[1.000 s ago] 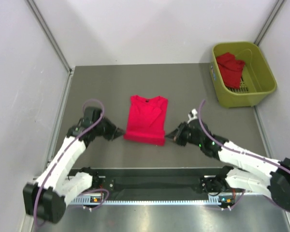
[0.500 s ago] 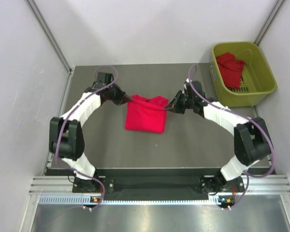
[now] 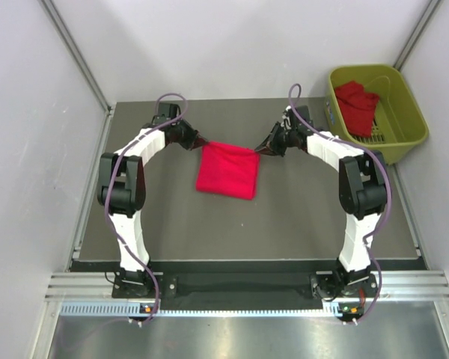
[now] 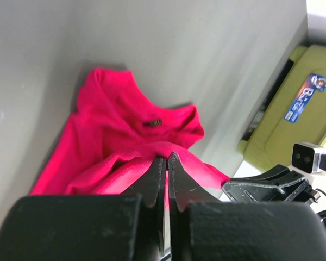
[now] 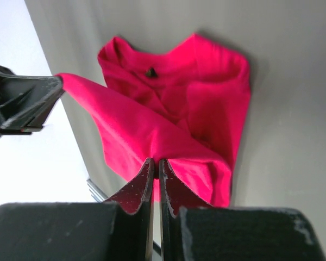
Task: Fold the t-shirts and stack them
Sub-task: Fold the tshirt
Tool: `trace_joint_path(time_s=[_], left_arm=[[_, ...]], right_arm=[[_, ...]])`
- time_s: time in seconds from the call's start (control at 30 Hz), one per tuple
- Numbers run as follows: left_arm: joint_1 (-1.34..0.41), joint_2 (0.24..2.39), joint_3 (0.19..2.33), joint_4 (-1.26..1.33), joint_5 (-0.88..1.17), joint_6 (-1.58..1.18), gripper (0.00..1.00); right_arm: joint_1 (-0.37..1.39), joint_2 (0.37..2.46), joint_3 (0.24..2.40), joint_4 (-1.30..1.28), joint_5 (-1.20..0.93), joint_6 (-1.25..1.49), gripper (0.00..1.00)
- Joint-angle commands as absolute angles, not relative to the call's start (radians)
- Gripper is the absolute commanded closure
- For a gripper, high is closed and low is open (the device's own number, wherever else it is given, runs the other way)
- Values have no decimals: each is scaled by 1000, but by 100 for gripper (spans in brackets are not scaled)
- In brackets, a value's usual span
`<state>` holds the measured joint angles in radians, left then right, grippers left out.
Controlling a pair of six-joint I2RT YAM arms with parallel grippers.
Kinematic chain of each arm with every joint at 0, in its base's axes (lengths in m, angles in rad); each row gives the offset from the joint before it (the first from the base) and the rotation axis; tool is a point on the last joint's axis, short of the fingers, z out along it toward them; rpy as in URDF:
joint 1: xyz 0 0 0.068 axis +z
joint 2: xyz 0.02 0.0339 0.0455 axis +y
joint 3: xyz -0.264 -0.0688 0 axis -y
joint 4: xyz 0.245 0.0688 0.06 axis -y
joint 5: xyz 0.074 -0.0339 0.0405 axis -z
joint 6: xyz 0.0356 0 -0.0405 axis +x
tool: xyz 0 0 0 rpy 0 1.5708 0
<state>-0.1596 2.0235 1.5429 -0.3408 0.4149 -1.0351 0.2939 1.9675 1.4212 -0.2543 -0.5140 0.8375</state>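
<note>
Red t-shirt (image 3: 226, 170) lies folded approx. at centre of the grey table (image 3: 209, 224), a near-square pad. Left gripper (image 3: 197, 143) sits at the shirt's 11 o'clock corner, jaws pressed together on a pinch of red cloth. Right gripper (image 3: 260, 148) sits at the 1 o'clock corner, jaws likewise nipped tight on cloth. Wrist views show the pinched edge stretched taut btwn the two grippers, raised above the collar end, w/ the rest of the shirt flat on the table below. Second red t-shirt (image 3: 357, 105) lies crumpled inside the yellow-green basket (image 3: 404, 142) at the table's 2 o'clock corner, well apart from both grippers.
</note>
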Motion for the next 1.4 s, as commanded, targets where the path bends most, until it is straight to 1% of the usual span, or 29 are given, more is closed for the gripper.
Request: trace_joint_path(time_s=[0.0, 0.3, 0.7, 0.73, 0.77, 0.83, 0.87, 0.9, 0.93, 0.97, 1.0, 1.03, 1.07, 1.1, 1.13, 1.17, 1.2, 1.23, 1.27, 1.3, 1.33, 1.37], left_arm=[[-143, 2060, 1609, -256, 440, -1054, 100], [-135, 2148, 1664, -244, 462, -1051, 100], [-115, 2240, 1772, -351, 434, -1031, 100], [-114, 2249, 1784, -362, 428, -1023, 96], [-114, 2266, 1795, -368, 429, -1016, 90], [-107, 2287, 1854, -429, 416, -983, 80], [-107, 2299, 1888, -481, 382, -956, 76], [-110, 2302, 1979, -596, 344, -875, 71], [-113, 2306, 2032, -664, 304, -829, 61], [-115, 2304, 2077, -714, 229, -783, 46], [-115, 2298, 2138, -798, 203, -709, 42], [-115, 2284, 2143, -811, 181, -680, 42], [-115, 2232, 2123, -810, 176, -658, 42], [-120, 2192, 2032, -789, 195, -634, 42], [-121, 2110, 1964, -688, 236, -630, 43], [-121, 2068, 1889, -601, 291, -634, 46], [-124, 2031, 1736, -521, 417, -670, 47], [-127, 1975, 1664, -342, 470, -696, 48], [-130, 1953, 1601, -252, 529, -725, 48], [-138, 1944, 1503, -177, 604, -791, 50], [-141, 1944, 1468, -96, 648, -826, 52], [-147, 1959, 1441, 39, 682, -860, 53]], right_arm=[[268, 2003, 1503, -275, -557, 811, 100], [242, 2089, 1565, -275, -594, 811, 100], [215, 2212, 1673, -284, -629, 838, 99], [212, 2224, 1689, -294, -632, 838, 98], [207, 2233, 1730, -302, -632, 827, 97], [203, 2270, 1799, -346, -624, 801, 91], [190, 2290, 1900, -426, -626, 754, 82], [183, 2322, 1957, -478, -615, 720, 78], [178, 2335, 2015, -532, -601, 680, 74], [170, 2342, 2116, -652, -583, 588, 66], [172, 2342, 2158, -704, -525, 542, 63], [175, 2330, 2178, -744, -499, 502, 59], [179, 2310, 2149, -759, -485, 450, 54], [184, 2256, 2110, -738, -482, 433, 53], [187, 2225, 2061, -714, -483, 427, 52], [199, 2154, 1936, -677, -495, 429, 51], [207, 2119, 1861, -538, -546, 446, 50], [215, 2082, 1783, -452, -584, 475, 50], [234, 2054, 1643, -346, -622, 550, 53], [245, 2019, 1593, -272, -664, 581, 55], [259, 2011, 1556, -142, -684, 609, 56], [281, 2006, 1493, -76, -702, 667, 59]])
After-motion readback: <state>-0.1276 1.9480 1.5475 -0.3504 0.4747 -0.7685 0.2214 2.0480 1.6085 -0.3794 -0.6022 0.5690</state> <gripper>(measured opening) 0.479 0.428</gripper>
